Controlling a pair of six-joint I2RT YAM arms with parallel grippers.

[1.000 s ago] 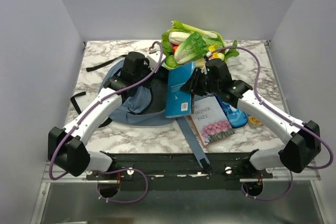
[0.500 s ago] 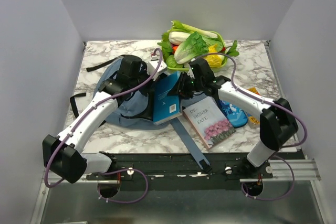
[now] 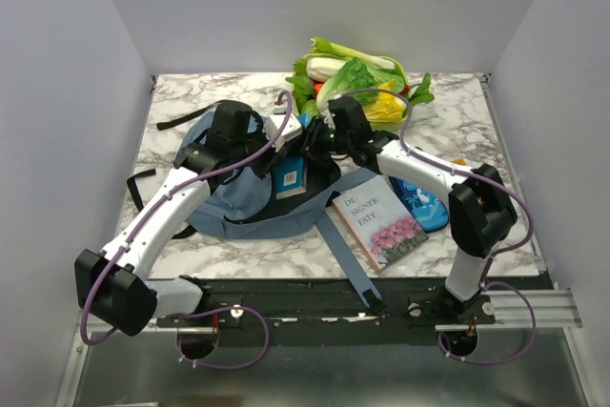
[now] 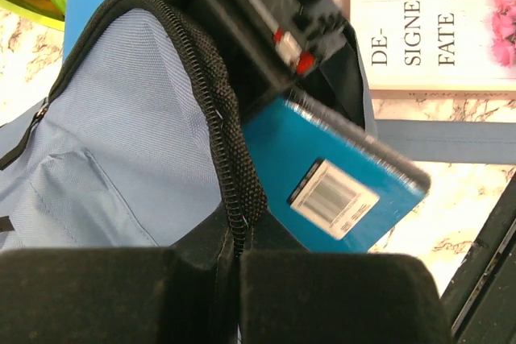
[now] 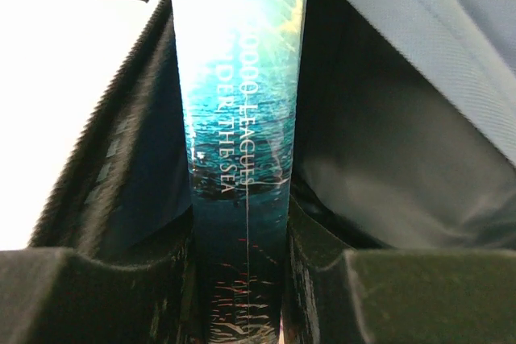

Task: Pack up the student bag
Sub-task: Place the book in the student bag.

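The grey-blue student bag [image 3: 233, 199] lies left of centre, its zipped mouth held open. My left gripper [image 3: 250, 145] is shut on the bag's black zipper edge [image 4: 234, 191] and lifts it. My right gripper [image 3: 310, 140] is shut on a blue book [image 3: 291, 176], gripping its spine [image 5: 238, 199], and holds it partly inside the bag's mouth. The book's back cover with a barcode [image 4: 334, 195] shows in the left wrist view. A second book with pink flowers [image 3: 378, 219] lies flat to the right of the bag.
A green tray of leafy vegetables [image 3: 357, 83] stands at the back centre. A blue cartoon-print pencil case [image 3: 421, 205] lies right of the flowered book. The bag's straps [image 3: 345, 253] trail toward the front edge and to the left [image 3: 143, 183].
My right gripper has carried the blue book leftward and down from beside the bag into its open mouth. My left gripper has kept hold of the zipper edge, shifting slightly.
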